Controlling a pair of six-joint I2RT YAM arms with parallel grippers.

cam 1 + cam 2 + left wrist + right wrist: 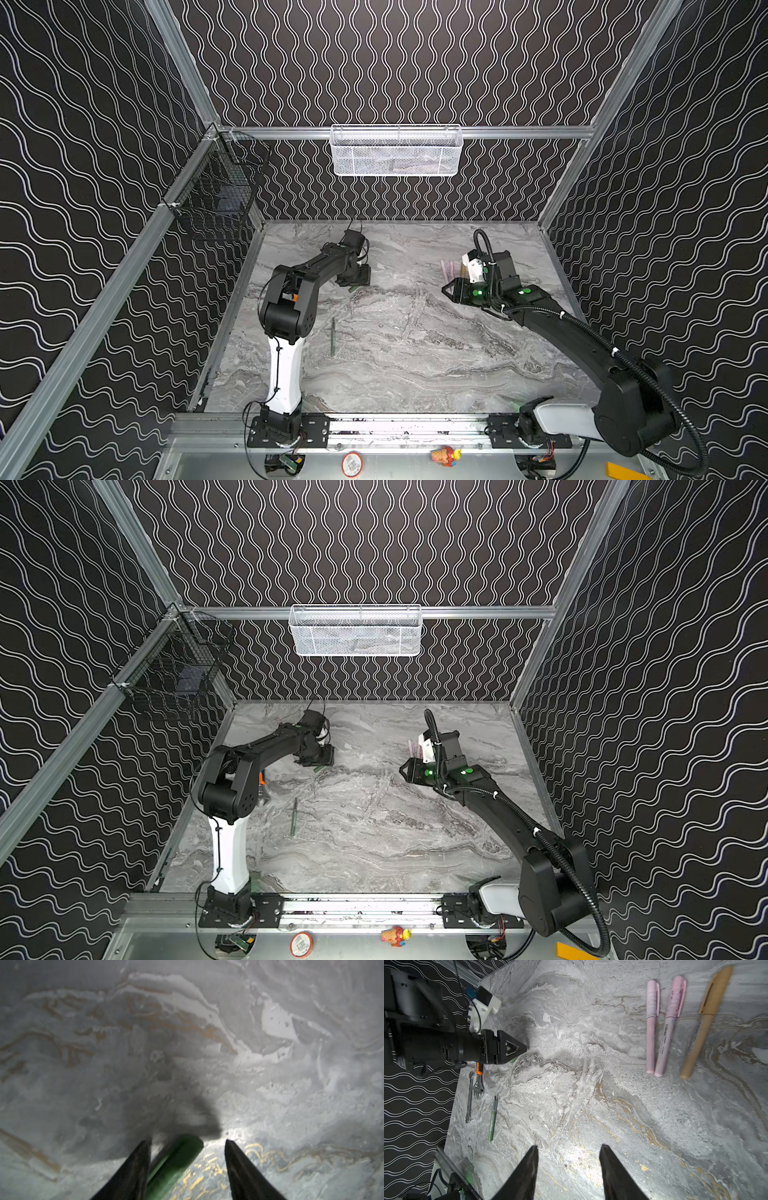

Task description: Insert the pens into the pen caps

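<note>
On the back wall, contents of the white basket [397,160] cannot be made out; left gripper [186,1141] is spread around the green cap [174,1163] on the table [415,353], right gripper [569,1146] is parted, green pen [492,1121] laid nearby

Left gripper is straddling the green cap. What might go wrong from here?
1. The green cap lies skewed, close to one finger of the open left gripper, so closing may roll or flick it away.
2. The green pen lies near the adjustable wrench and left arm; the right gripper reaching there might clash.

Lab cell: aluminium frame [519,132], patterned walls [395,62]
</note>
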